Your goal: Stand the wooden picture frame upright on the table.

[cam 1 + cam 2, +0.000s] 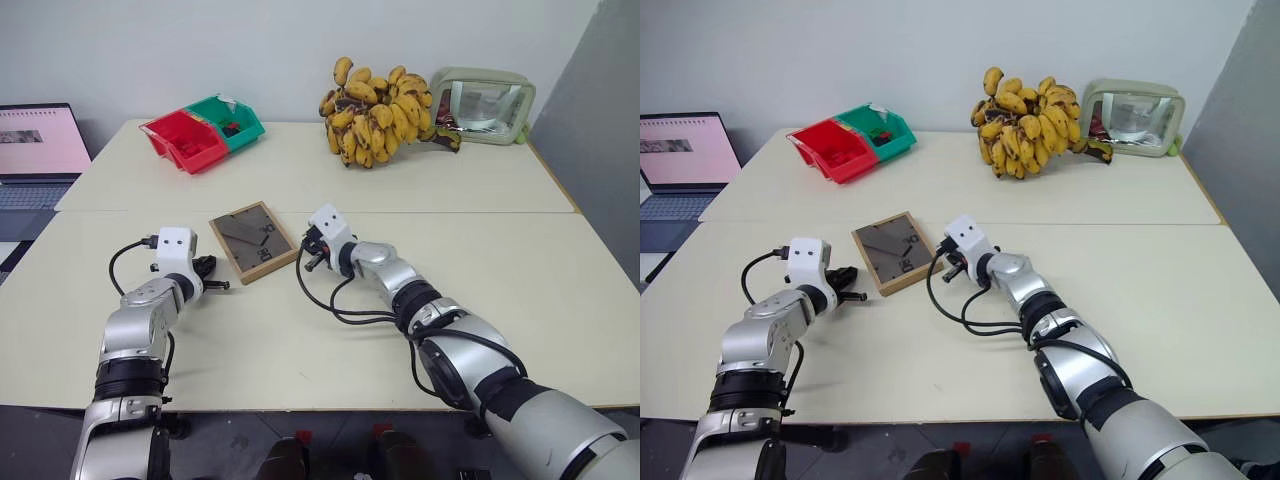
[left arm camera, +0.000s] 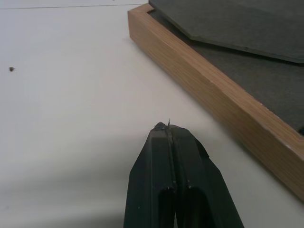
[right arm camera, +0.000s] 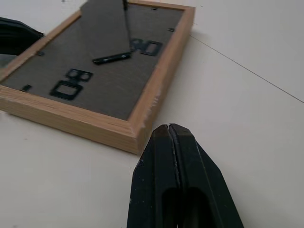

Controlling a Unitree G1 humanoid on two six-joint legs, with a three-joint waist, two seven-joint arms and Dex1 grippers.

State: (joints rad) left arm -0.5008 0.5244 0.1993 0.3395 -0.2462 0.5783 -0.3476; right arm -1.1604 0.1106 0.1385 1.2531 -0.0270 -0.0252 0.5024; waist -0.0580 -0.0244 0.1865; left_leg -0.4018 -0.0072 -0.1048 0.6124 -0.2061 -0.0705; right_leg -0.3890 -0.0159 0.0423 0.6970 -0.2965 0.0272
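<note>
The frame [image 1: 253,241] lies flat on the table [image 1: 300,330], dark back up, with its fold-out stand lying against the back. It sits between the two grippers, just on the near side of the seam that joins the two tabletop sections.

The left gripper [image 1: 217,285] is pinched fully together with nothing between its fingers. It hangs low over the table, and the frame's long wooden edge runs just ahead of it and to its right, close but apart. In the left wrist view the closed fingers [image 2: 170,156] point at bare table beside that edge.

The right gripper [image 1: 312,262] is also pressed together and empty. The frame's near corner is just ahead of its tips and to its left; in the right wrist view the fingers [image 3: 172,152] sit right by that corner, and contact cannot be told.

Far beyond both grippers stand a red bin [image 1: 185,140] and a green bin [image 1: 232,118], bananas [image 1: 378,112] and a clear pouch [image 1: 482,104]. A laptop [image 1: 38,150] stands off the table, out past the left gripper.
</note>
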